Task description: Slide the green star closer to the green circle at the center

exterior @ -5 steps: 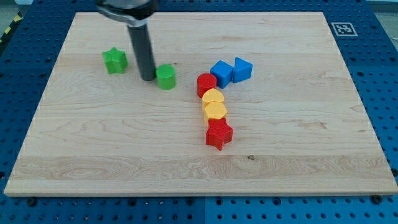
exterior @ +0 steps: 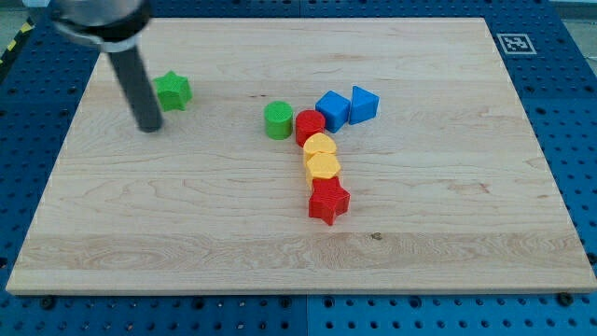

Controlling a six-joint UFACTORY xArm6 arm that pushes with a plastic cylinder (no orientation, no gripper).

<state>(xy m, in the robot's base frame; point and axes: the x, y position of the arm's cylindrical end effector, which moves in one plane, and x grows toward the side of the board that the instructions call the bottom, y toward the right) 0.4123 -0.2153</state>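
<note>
Item 1, green star (exterior: 173,91): sitting at upper left of the board (exterior: 448,252), roughly 9–10 o'clock from centre, well apart from its target.

Item 2, my tip (exterior: 149,129): we're resting it on the wood at approx. 7 o'clock of the star, just beside it, not clearly touching. No hand or jaws on this rig, just a bare rod, so nothing to spread or pinch. We're judging this spot as a setup: getting to the star's far side so a push runs toward 3–4 o'clock.

Item 3, green circle (exterior: 278,120): sitting near centre, touching or nearly touching the red circle (exterior: 310,124) at its 3 o'clock.

Misc.: blue cube (exterior: 333,109) and blue triangle (exterior: 364,103) at 1–2 o'clock of the red circle; two yellow blocks (exterior: 322,157) and a red star (exterior: 328,200) trailing toward 6 o'clock.
</note>
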